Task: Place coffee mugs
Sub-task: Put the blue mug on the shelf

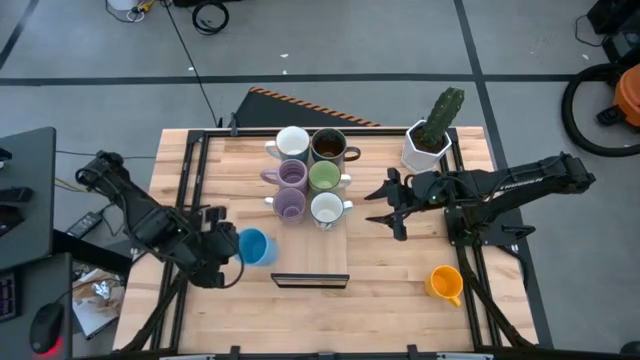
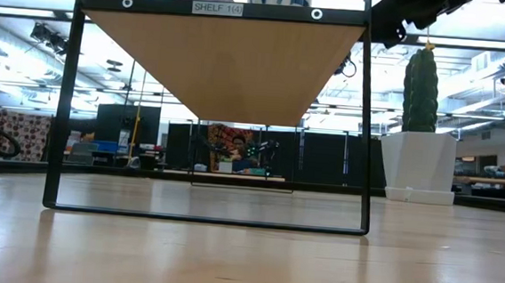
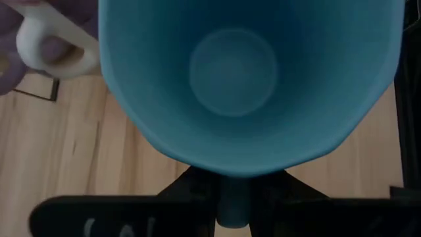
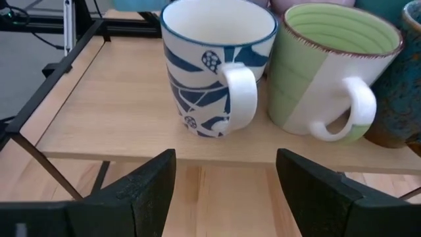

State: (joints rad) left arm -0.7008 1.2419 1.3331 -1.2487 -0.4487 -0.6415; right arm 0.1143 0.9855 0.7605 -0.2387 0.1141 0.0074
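Six mugs stand in two rows on the raised wooden shelf [image 1: 312, 250]: white [image 1: 292, 142], dark brown [image 1: 328, 147], two lilac [image 1: 291, 175] [image 1: 290, 204], green [image 1: 323, 177] and a white one with a blue pattern [image 1: 326, 208]. My left gripper [image 1: 228, 247] is shut on the blue mug [image 1: 256, 246] beside the shelf's left edge. My right gripper [image 1: 385, 205] hangs open just right of the patterned mug [image 4: 210, 72] and the green mug [image 4: 335, 72], level with them and touching nothing. The orange mug [image 1: 445, 282] stands on the table near the right front. My left gripper has the blue mug's handle [image 3: 233, 205] pinched between its two fingers, coming from the table's left side. The mug [image 3: 237, 79] stands upright with its mouth up, out beyond the fingers and about level with the mugs on the shelf.
A white faceted pot with a cactus [image 1: 432, 135] stands at the table's far right, behind my right arm. The shelf's black frame legs [image 2: 59, 110] rest on the table. The near half of the shelf board [image 1: 312, 262] is bare. The table's side rails [image 1: 190, 180] run along both edges.
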